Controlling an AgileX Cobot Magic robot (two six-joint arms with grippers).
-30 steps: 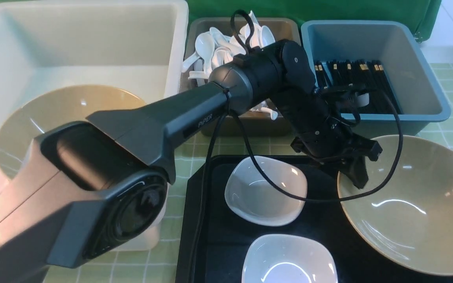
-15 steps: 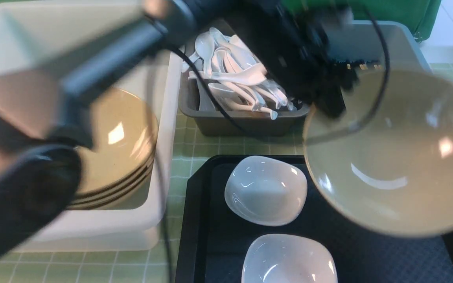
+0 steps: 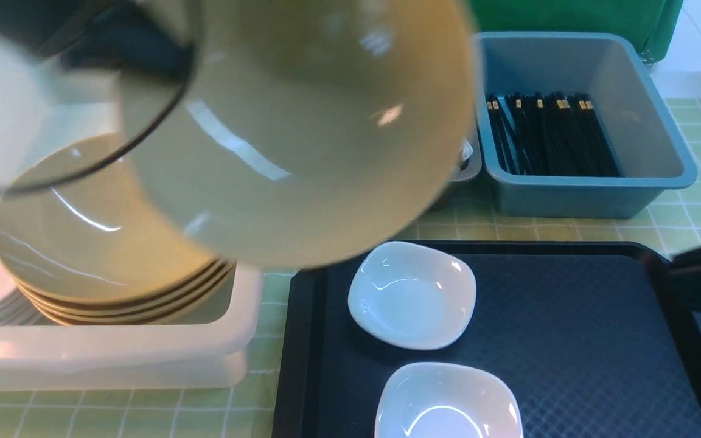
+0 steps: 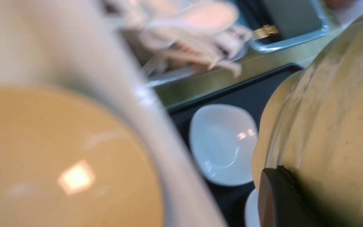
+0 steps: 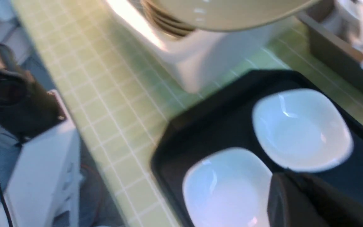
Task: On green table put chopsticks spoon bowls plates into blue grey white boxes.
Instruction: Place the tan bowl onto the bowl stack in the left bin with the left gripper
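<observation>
Evidently the step in hand was carrying the large glossy tan-olive round bowl (image 3: 302,134) to the very large white plastic box (image 3: 113,359). The left gripper (image 4: 287,201) was clamped on the bowl's rim, one dark pad pressed to its outer wall. The bowl hung in the air, tilted, above the near wall of that box and the stack of matching tan bowls (image 3: 83,255) inside it. To do this well, I judged, the arm should centre the bowl over the stack, level it, lower it until it nested, and only then let go. A rim pinch on glaze could slip under a sudden stop.

The right gripper (image 3: 700,283), closed and empty, hovered at the edge of the flat black textured tray (image 3: 569,340), where two small white rounded-square plates (image 3: 411,295) waited.

The bowl looked wide and shallow, faintly speckled outside, with bright streaked highlights inside. Motion had blurred its outline.
</observation>
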